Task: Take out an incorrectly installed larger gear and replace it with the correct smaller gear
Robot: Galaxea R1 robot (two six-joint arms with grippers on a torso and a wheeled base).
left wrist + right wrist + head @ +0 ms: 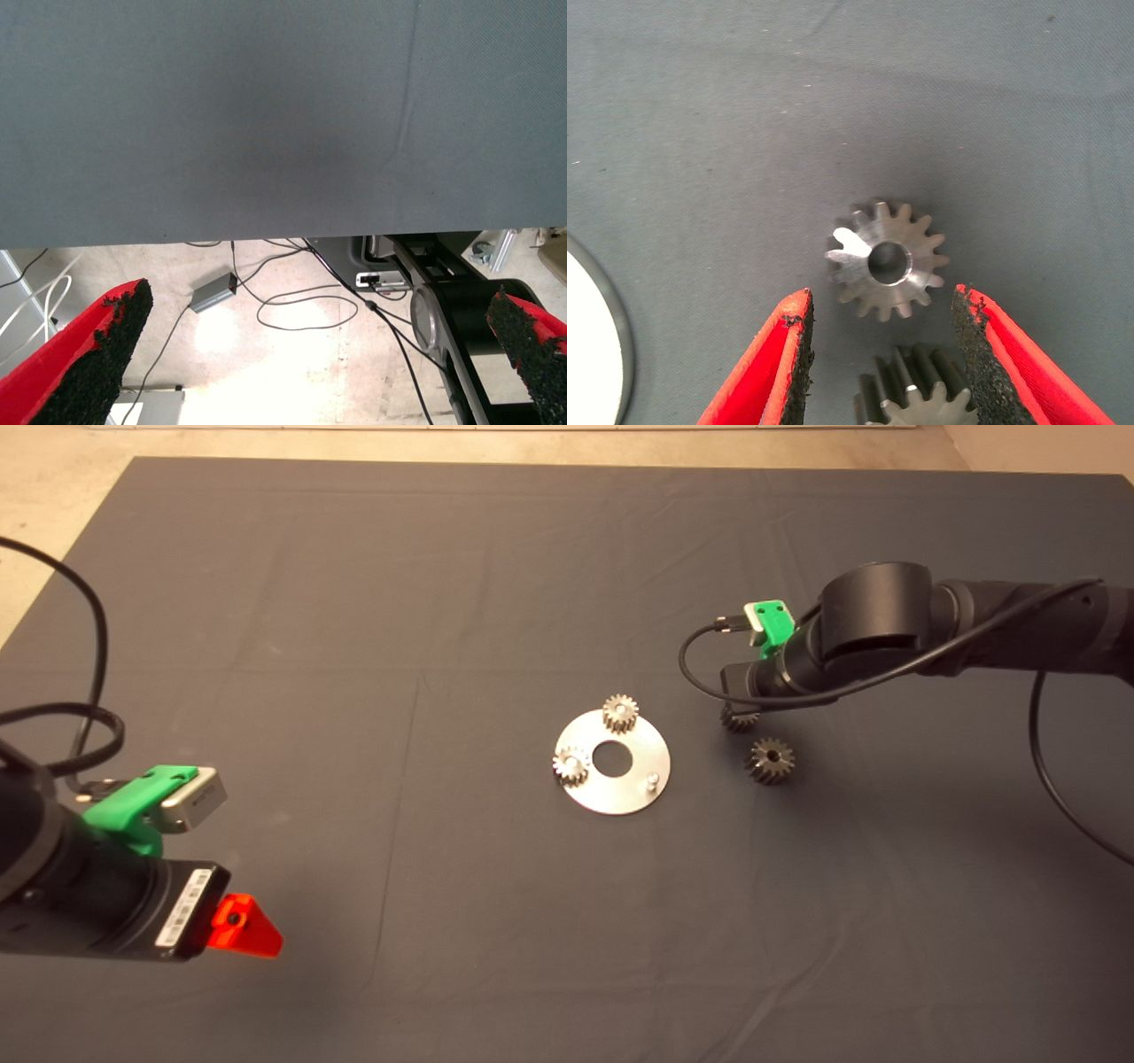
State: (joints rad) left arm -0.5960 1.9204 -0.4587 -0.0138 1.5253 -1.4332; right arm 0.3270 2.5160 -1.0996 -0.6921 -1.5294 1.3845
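Though ungripped, gear w/in end effector

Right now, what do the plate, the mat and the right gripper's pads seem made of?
Plate: probably bare metal; bright, silvery, smooth sheen. Mat: seemingly woven cloth; matt dark grey, creased. Pads of the right gripper: perhaps rubber or foam; black, rough and grainy.

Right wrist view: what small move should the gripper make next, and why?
Probably close the right gripper on the smaller gear: its open fingers straddle it, the larger gear already lies off the plate, and one peg stands bare. The left gripper waits aside.
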